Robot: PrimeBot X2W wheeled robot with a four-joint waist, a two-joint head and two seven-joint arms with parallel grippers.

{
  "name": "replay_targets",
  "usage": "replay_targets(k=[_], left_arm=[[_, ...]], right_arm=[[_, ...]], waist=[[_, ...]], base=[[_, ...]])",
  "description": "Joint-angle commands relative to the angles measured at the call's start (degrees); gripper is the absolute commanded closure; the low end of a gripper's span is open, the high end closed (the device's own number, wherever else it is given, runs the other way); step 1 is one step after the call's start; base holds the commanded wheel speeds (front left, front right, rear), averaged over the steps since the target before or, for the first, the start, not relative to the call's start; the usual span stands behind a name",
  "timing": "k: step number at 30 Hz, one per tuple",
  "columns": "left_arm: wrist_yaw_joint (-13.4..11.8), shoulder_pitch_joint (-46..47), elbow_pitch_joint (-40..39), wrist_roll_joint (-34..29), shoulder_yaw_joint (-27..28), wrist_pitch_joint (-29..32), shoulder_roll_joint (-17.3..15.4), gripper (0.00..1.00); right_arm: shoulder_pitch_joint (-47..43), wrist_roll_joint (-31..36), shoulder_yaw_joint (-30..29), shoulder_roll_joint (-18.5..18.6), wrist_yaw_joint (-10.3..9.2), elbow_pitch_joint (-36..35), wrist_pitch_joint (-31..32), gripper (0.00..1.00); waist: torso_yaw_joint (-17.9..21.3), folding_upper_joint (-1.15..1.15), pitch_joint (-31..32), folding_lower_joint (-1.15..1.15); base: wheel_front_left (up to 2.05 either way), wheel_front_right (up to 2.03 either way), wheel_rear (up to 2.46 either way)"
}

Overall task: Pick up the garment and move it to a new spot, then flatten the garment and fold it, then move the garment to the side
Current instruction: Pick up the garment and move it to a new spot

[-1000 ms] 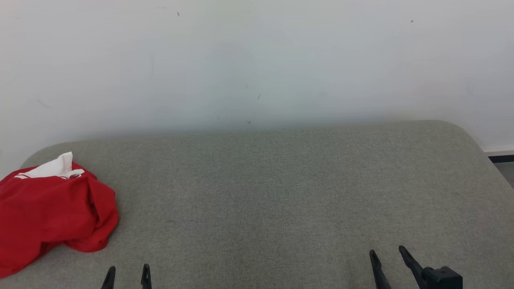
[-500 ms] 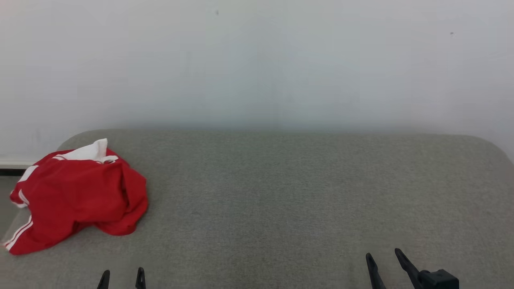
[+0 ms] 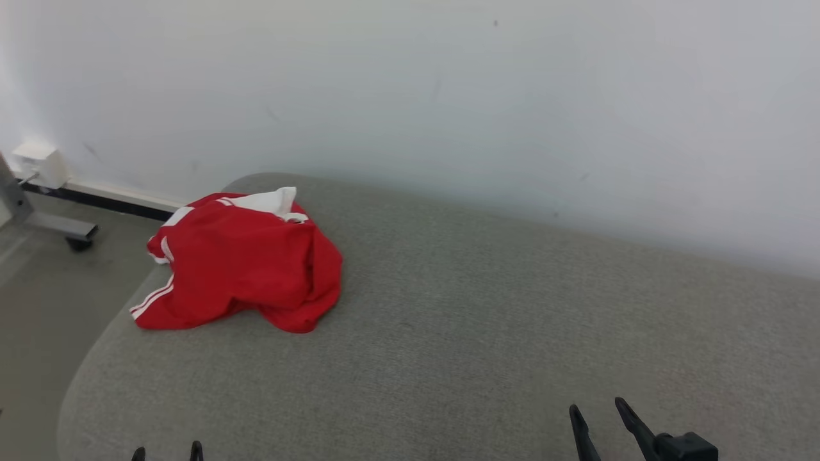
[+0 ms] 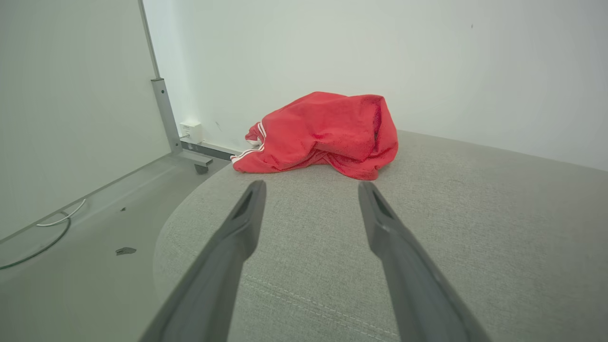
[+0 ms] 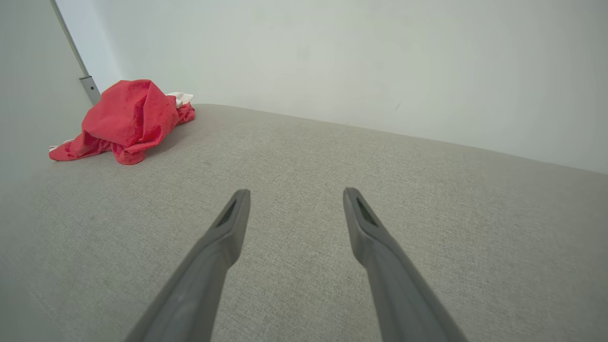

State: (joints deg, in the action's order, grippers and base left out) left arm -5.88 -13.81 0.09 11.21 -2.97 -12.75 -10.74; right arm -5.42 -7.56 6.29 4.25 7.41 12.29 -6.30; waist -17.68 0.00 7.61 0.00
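A crumpled red garment [image 3: 240, 266] with white stripes and a white collar lies in a heap at the far left end of the grey upholstered surface [image 3: 480, 333]. In the left wrist view the garment [image 4: 323, 133] sits a short way beyond my left gripper [image 4: 311, 187], which is open and holds nothing. My left gripper [image 3: 166, 451] just peeks in at the bottom of the head view. My right gripper [image 3: 596, 413] is open at the lower right, far from the garment [image 5: 126, 118], with bare fabric between its fingers [image 5: 232, 213].
A white wall [image 3: 448, 96] runs behind the surface. To the left the surface drops off to a grey floor [image 3: 45, 288], where a metal frame leg with a caster [image 3: 57, 227] and a wall socket [image 3: 38, 163] stand. A cable [image 4: 42, 237] lies on the floor.
The head camera has swung left, so the whole picture shifts right and the floor and frame leg come into view. The garment lies as before. Both grippers stay low and open.
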Motion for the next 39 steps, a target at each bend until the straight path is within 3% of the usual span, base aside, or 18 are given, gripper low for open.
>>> replay_targets(k=[1, 13, 19, 23, 27, 34, 39], left_arm=[[-0.4, -1.1, -0.5, 0.8, 0.4, 0.1, -0.4, 0.0], [-2.4, -2.5, -1.1, 2.6, 3.0, -0.9, 0.2, 0.0], [-1.8, -0.1, 0.1, 3.4, 2.6, 0.0, -0.3, 0.0], [0.0, 4.2, 2.8, 4.8, 2.4, 2.3, -1.4, 0.0], [1.8, 10.9, 6.4, 7.3, 3.0, 4.4, -2.1, 0.0], [6.0, 27.2, 16.4, 14.2, 5.6, 8.4, -3.6, 0.0], [7.7, 37.4, 24.0, 19.8, 8.3, 12.2, -4.9, 0.0]], right_arm=[[0.9, -0.5, 0.4, -0.3, 0.11, 0.1, -0.3, 0.0], [5.7, -1.2, 3.3, -0.2, 0.1, 2.9, -1.5, 0.0], [4.9, -1.4, 2.9, -0.2, 0.1, 3.2, -1.9, 0.0], [3.6, -1.2, 2.0, -0.4, 0.1, 2.3, -1.8, 0.0], [3.3, -0.3, 2.2, -0.4, 0.1, -0.3, -0.5, 0.0], [7.7, 0.4, 5.0, 2.3, 0.1, -6.3, 2.9, 0.0], [10.9, 0.5, 8.0, 3.5, 0.1, -9.5, 4.3, 0.0]], waist=[[-6.0, 0.0, 0.2, 0.0], [-8.8, 0.0, -2.6, 0.0], [-8.9, 0.0, -2.8, 0.0], [-8.8, 0.0, -2.8, 0.0], [-6.7, 0.0, -5.2, 0.0], [0.2, 0.0, -15.0, 0.0], [4.6, 0.0, -21.3, 0.0]], base=[[0.0, 0.0, 0.0], [0.0, 0.0, 0.0], [0.0, 0.0, 0.0], [0.0, 0.0, 0.0], [0.0, 0.0, 0.0], [0.0, 0.0, 0.0], [0.0, 0.0, 0.0]])
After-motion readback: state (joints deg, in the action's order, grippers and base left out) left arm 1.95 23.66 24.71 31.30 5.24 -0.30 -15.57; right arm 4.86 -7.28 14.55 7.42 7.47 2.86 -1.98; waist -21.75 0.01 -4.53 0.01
